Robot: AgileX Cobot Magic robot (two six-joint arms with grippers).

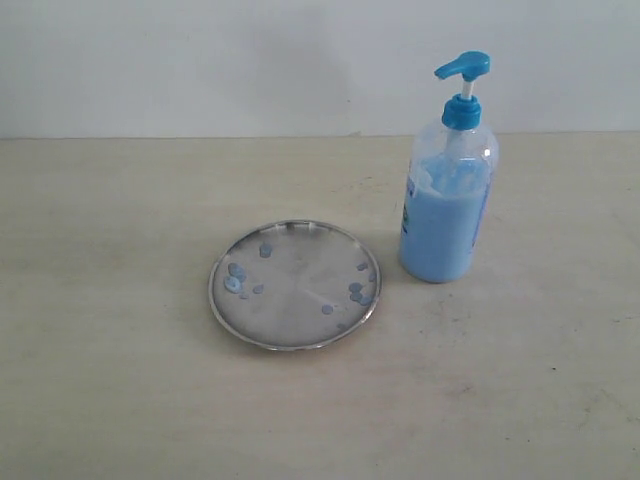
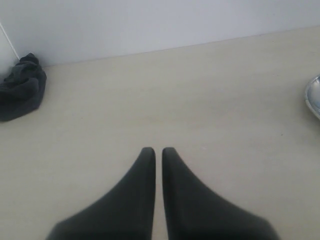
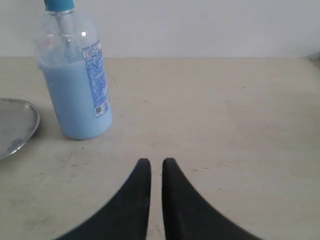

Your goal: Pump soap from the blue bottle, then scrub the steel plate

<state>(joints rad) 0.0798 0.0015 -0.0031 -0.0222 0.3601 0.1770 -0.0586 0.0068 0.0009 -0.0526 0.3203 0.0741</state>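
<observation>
The right gripper [image 3: 156, 162] holds nothing, its jaws drawn to a thin slit, and the left gripper [image 2: 158, 150] is the same. Pumping well probably means lifting the right gripper above the pump head [image 1: 463, 68] and pressing straight down, so the bottle does not tip. In the exterior view the steel plate [image 1: 292, 346], already dotted with soap [image 1: 234, 283], lies at lower centre. The blue bottle [image 1: 447, 200] stands upright just beside it, up and right. Its nozzle points frame-left. The bottle is well ahead of the right gripper, untouched.

Open tabletop [image 1: 120, 400] around blue bottle [image 1: 445, 225], steel plate [image 1: 295, 285]
</observation>
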